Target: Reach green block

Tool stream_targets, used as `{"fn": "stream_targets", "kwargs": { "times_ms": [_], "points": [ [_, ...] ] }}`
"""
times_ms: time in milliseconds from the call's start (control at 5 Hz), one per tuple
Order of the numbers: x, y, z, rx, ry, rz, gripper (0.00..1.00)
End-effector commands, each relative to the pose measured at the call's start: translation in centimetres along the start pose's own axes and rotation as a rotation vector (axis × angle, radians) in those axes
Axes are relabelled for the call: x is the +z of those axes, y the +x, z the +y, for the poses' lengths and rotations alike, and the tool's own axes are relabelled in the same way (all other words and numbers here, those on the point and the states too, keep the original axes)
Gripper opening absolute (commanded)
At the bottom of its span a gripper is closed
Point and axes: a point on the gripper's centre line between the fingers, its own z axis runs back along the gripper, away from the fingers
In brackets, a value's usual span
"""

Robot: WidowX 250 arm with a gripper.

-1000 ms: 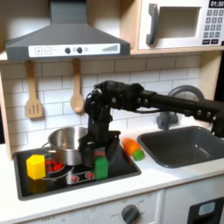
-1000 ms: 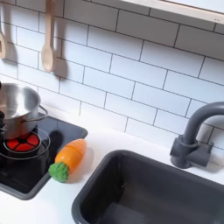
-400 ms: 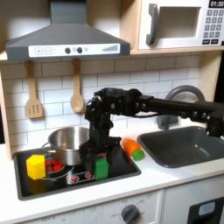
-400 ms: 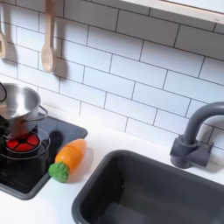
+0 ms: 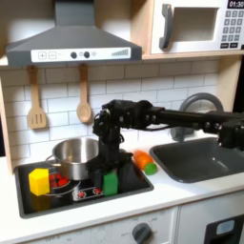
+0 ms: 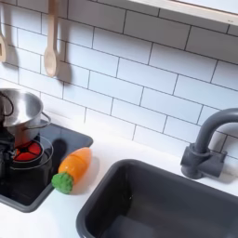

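Toy kitchen, tiled wall behind. Hood [image 5: 71,40] above the stove; microwave [image 5: 200,26] at the first exterior view's upper right. Sink [image 5: 200,158] dark grey, set in the white counter [image 5: 162,195] at the first exterior view's right, with a grey faucet [image 6: 206,144] at its back edge. Stove [image 5: 133,181] black, at the first exterior view's left. Arm [image 5: 172,116] black, reaching from the first exterior view's right across to the stove, its wrist bent down. Pot [image 5: 74,152] steel, on the stove behind a red burner [image 6: 25,151]. Two wooden utensils [image 5: 37,100] hang on the wall. Carrot [image 6: 71,168] orange with green tip, lying on the counter between stove and sink. Yellow block [image 5: 39,180] at the stove's front, toward the first exterior view's left. Green block [image 5: 111,180] on the stove's front part, directly under the gripper [image 5: 108,169], which sits low over it; the jaws are spread.
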Motion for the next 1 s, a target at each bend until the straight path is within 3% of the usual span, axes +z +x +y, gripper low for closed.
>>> {"fn": "stream_targets", "kwargs": {
  "times_ms": [0, 800],
  "points": [
    [-1.06, -0.14, 0.28, -0.028, -0.002, 0.023, 1.00],
    [-1.08, -0.09, 0.26, -0.030, -0.006, 0.020, 1.00]
  ]
}}
